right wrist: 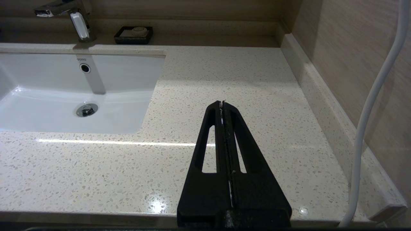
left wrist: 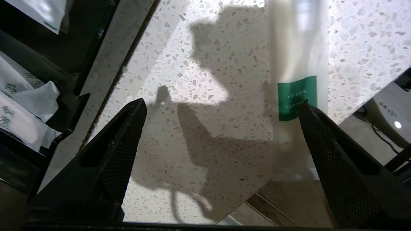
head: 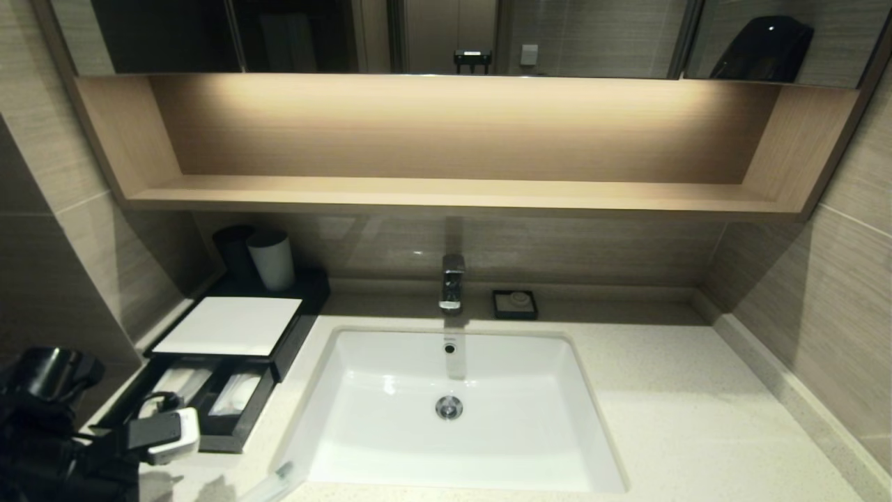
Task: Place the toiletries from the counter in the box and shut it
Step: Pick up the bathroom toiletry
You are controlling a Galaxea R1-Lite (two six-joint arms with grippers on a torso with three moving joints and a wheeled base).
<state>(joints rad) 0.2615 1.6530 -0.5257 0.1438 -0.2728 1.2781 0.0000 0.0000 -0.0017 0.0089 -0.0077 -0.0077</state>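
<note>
Drawer of the box [head: 209,411] sits pulled out at 9 o'clock for loading; left gripper [left wrist: 221,106] hangs spread wide over the table [left wrist: 205,64], one packet [left wrist: 297,80] by a fingertip. Right gripper [right wrist: 222,103] parked, pressed together.

Head cam looks down over counter [head: 669,390] w/ sink [head: 453,411]; right wrist shares both; left wrist close above counter.

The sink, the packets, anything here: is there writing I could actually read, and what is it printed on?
"TOTO": on the sink, small, just above its overflow hole.
Green label on the packet lying on the counter: white lettering, too blurred to read.
Packets in the box's drawer: dark green print, too small to read.
White object beyond the counter edge: small dark print, too small to read.
</note>
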